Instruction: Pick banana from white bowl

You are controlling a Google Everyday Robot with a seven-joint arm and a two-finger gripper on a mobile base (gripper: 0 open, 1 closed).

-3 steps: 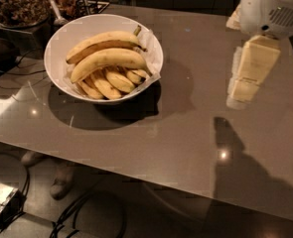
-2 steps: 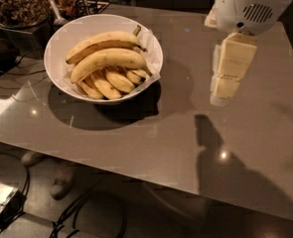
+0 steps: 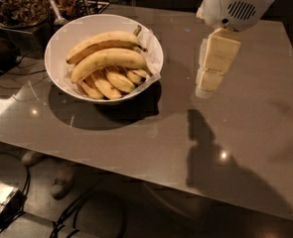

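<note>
Grey table (image 3: 136, 133) fills most of the view, dim and glossy, with cables on the floor below its near edge. At the far left sits the bowl (image 3: 52, 53), white, with crumpled paper (image 3: 154, 58) at its right rim. My banana (image 3: 109, 58) lies across the middle of it. It is thick, curved and evenly yellow, resting on a row of small bananas (image 3: 109, 82), just nearer than a second long one (image 3: 102, 39) with a dark stem.

My gripper (image 3: 205, 86) hangs over bare table to the right of the bowl, well apart from it and pointing down. Whether it is spread or closed I cannot tell from this side.

I judge the banana fairly light and firm, under a skin that bruises easily and slides a little, so a gentle squeeze should do. Its middle looks like the best hold: topmost, clear of the rim and balanced. I would close across its width, minding the long one right against its far side.
</note>
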